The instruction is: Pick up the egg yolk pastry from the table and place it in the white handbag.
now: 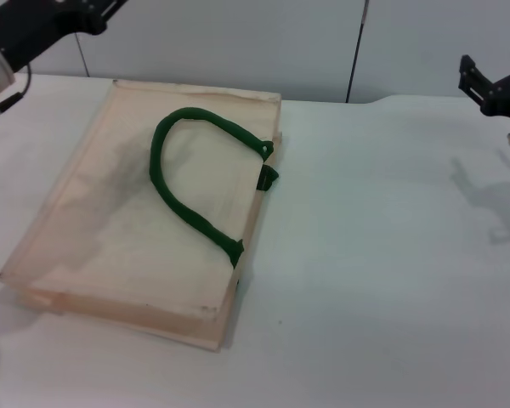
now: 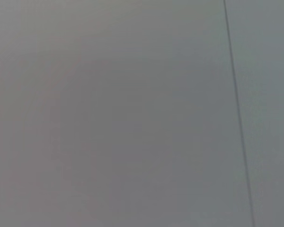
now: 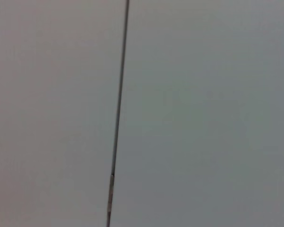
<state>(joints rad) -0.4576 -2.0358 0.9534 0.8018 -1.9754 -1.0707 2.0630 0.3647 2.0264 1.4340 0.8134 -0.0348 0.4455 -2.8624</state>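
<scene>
The white handbag (image 1: 136, 229) lies flat on the left half of the table, pale cream-peach and slightly translucent, with a dark green loop handle (image 1: 183, 183) resting on top of it. The egg yolk pastry is not visible in any view. My left gripper (image 1: 85, 17) is raised at the far left, above the bag's back corner. My right gripper (image 1: 493, 85) is raised at the far right edge, well away from the bag. Both wrist views show only a plain grey wall panel with a thin seam (image 2: 236, 109) (image 3: 118, 109).
The white table (image 1: 374, 255) stretches to the right of and in front of the bag. A grey panelled wall (image 1: 263, 42) stands behind the table's back edge. A faint shadow (image 1: 484, 204) of the right arm falls on the table at the right.
</scene>
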